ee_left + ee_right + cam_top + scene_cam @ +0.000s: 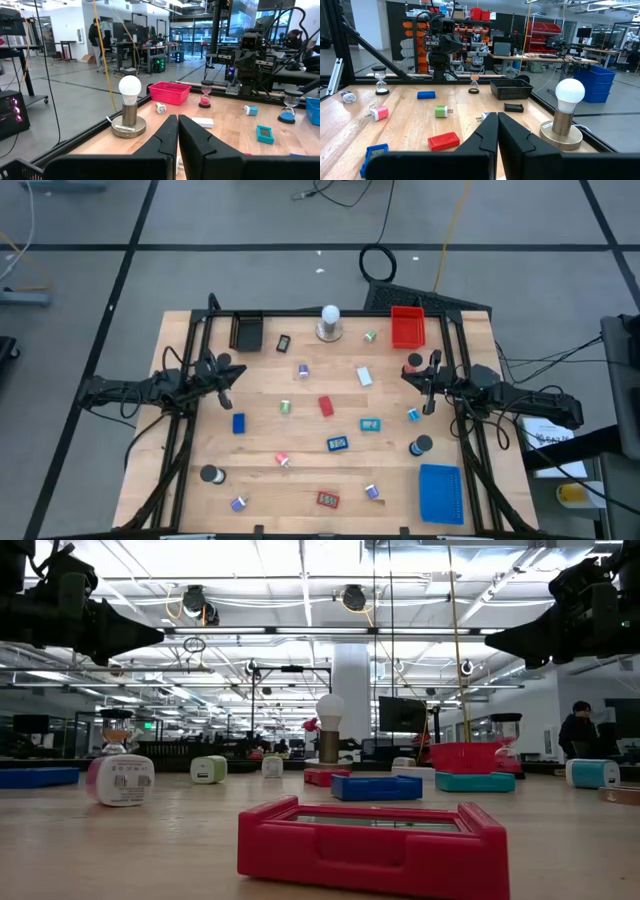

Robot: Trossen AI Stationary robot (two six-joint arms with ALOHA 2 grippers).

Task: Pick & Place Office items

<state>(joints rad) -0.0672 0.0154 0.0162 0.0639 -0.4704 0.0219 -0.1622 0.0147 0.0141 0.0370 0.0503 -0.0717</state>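
A: Where are the office items (326, 406)?
B: Scattered across the wooden table (260, 435). The red block at the centre lies long axis running front to back; the blue block (238, 423) does too.
A: The grippers?
B: Left gripper (240, 373) and right gripper (404, 372) hover at opposite edges, fingers pressed together, empty

Scattered office items (326, 406) and the bulb (329, 323) obstruct the table (470, 436).
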